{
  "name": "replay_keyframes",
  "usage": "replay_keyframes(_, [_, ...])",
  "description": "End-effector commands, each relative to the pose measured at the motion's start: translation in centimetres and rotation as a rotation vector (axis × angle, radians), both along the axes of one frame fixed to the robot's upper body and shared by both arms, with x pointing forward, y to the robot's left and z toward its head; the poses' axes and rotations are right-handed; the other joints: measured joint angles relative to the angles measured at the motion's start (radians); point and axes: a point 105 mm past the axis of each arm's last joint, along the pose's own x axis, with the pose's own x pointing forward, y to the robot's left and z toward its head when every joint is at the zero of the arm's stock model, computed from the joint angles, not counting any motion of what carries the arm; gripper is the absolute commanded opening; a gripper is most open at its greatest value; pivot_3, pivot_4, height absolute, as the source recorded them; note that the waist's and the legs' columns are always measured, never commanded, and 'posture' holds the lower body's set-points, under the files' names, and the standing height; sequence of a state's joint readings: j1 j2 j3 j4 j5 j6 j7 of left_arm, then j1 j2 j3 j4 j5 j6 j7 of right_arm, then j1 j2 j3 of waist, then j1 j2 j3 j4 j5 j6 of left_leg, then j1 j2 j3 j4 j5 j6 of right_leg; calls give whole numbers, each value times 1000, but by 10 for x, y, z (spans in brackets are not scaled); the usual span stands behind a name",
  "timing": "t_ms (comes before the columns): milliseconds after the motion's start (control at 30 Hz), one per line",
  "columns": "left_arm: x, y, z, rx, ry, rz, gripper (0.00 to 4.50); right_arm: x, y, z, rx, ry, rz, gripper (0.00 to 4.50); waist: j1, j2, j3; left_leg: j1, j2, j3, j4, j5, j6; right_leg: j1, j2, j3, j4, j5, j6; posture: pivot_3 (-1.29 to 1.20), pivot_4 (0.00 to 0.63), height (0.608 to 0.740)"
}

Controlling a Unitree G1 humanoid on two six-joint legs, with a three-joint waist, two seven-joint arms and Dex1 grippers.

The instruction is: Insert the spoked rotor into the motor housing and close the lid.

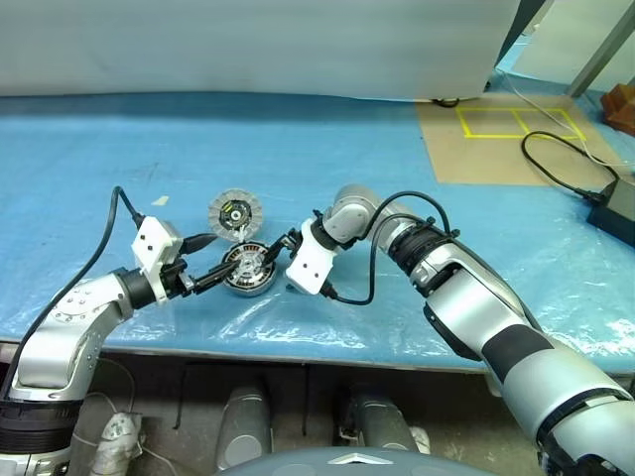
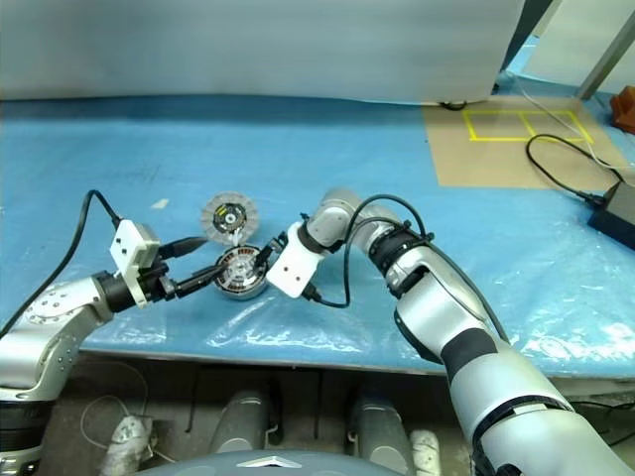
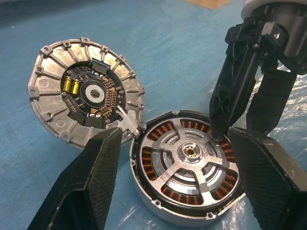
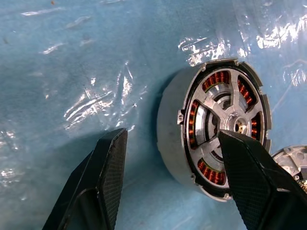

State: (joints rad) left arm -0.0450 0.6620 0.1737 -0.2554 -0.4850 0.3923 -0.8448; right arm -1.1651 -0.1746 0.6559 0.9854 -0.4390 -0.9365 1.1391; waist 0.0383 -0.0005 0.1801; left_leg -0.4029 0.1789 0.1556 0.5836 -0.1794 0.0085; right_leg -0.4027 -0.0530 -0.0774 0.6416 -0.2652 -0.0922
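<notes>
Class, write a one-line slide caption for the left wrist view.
Spoked rotor seated in round silver copper-wound motor housing, ribbed grey lid lying open.

Even, bright overhead light covers the blue sheet (image 1: 298,149). White glare streaks the wrinkled plastic beside the housing (image 4: 211,129), which casts a soft shadow on the sheet. The rotor (image 3: 192,160) is sharp; the near fingers (image 3: 81,191) around it blur slightly.
</notes>
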Motion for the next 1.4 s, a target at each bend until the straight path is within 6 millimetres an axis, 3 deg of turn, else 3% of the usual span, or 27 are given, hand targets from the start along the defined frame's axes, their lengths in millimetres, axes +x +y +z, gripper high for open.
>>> replay_keyframes(33, [1, -4, 7, 2, -43, -10, 3721, -1, 7, 5, -7, -50, 48, 3197, 0, 0, 0, 0, 0, 0, 0, 0, 0, 0, 0, 0, 0, 0, 0, 0, 150, 740])
replay_keyframes(133, [0, -6, 6, 1, -41, -11, 3721, -2, 4, -3, -43, -47, 55, 3197, 0, 0, 0, 0, 0, 0, 0, 0, 0, 0, 0, 0, 0, 0, 0, 0, 150, 740])
replay_keyframes(467, [0, -7, 5, 2, -36, -8, 3721, 1, 2, -5, -65, -85, 65, 72, 0, 0, 0, 1, 0, 0, 1, 0, 0, 1, 0, 0, 1, 0, 0, 0, 150, 740])
replay_keyframes(700, [3, -8, 5, -2, -36, -13, 3721, 5, 2, 6, -87, -53, 25, 72, -1, 0, 0, 1, 1, 0, 3, 0, 0, 1, 0, 0, 2, 0, 0, 0, 150, 740])
replay_keyframes(933, [8, -11, 4, -2, -38, -25, 3721, -13, -9, 15, -159, 138, -3, 72, 4, 0, 0, -3, 1, 0, 8, -2, 3, 1, 0, -1, 2, 0, 0, 0, 150, 740])
replay_keyframes(1100, [10, -13, 4, -3, -41, -30, 3721, -20, -14, 20, -183, 182, -25, 72, 4, 0, 0, -4, 2, -1, 11, -3, 5, 1, 0, -1, 3, 0, 0, 0, 150, 740])
replay_keyframes(1200, [10, -15, 2, -4, -40, -35, 3721, -24, -15, 17, -211, 247, -64, 72, 4, 0, 0, -3, 3, -1, 12, -3, 4, 1, 0, -1, 4, 0, 0, 0, 150, 740])
replay_keyframes(1400, [8, -17, 0, -9, -38, -39, 3721, -21, 1, 3, -217, 374, -221, 72, 2, 0, 0, -3, 3, -1, 12, -3, 4, 1, 0, -1, 4, 0, 0, 0, 150, 740])
